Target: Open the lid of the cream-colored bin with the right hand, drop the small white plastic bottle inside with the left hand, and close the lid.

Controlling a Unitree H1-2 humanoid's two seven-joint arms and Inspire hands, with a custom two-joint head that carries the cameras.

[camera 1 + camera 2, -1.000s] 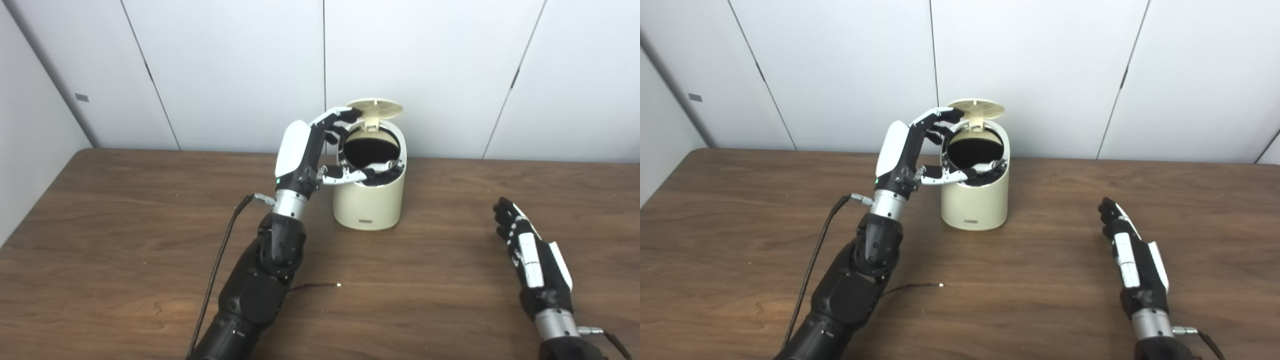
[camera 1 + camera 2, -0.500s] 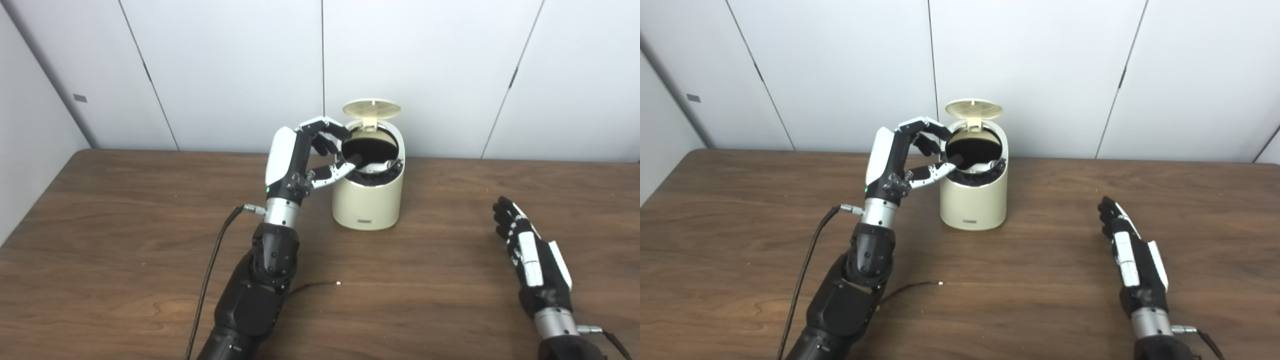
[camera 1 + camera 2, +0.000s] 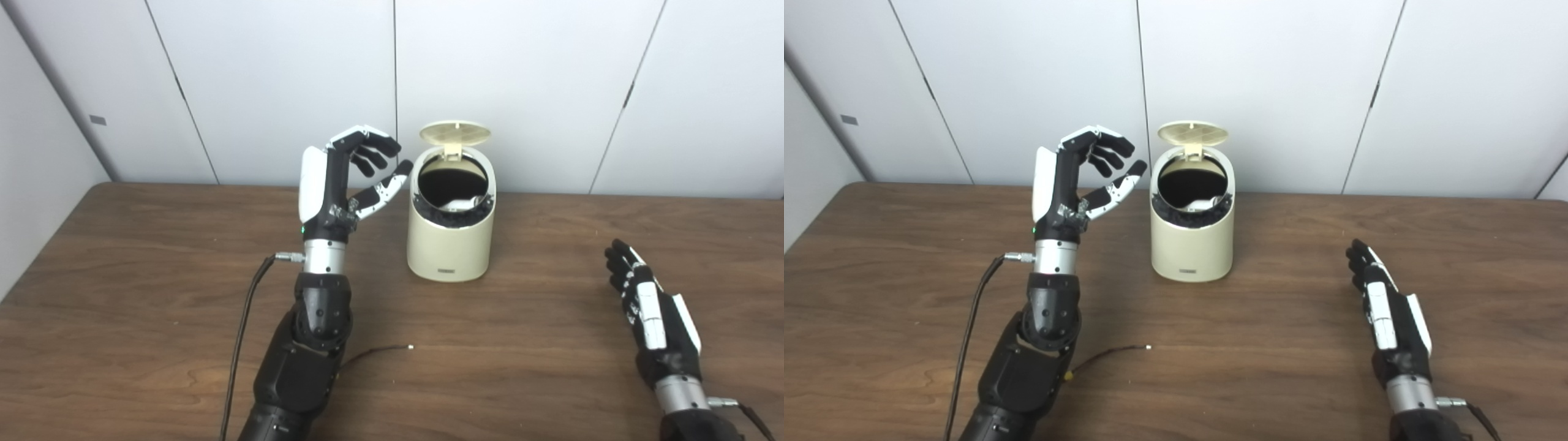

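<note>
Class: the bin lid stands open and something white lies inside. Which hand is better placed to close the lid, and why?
Left hand: raised, open, beside the lid of the bin. The right hand is held above the table, farther off, though the task may intend it.

- bench (image 3: 153,294): dark brown wood-grain top, runs the full width of both views, back edge against white wall panels
- cream-colored bin (image 3: 451,245): stands upright on the bench near the back edge, about centre; lid (image 3: 455,131) tipped up at the rear, dark opening showing, something pale just visible inside
- thin dark wire (image 3: 380,350): sticks out from the left arm in front of the bin, pale tip pointing right
- black cable (image 3: 242,331): runs along the bench on the left, up to the left wrist
- right hand (image 3: 652,318): above the bench, right side, well apart from the bin, fingers stretched out; not touching the top
</note>
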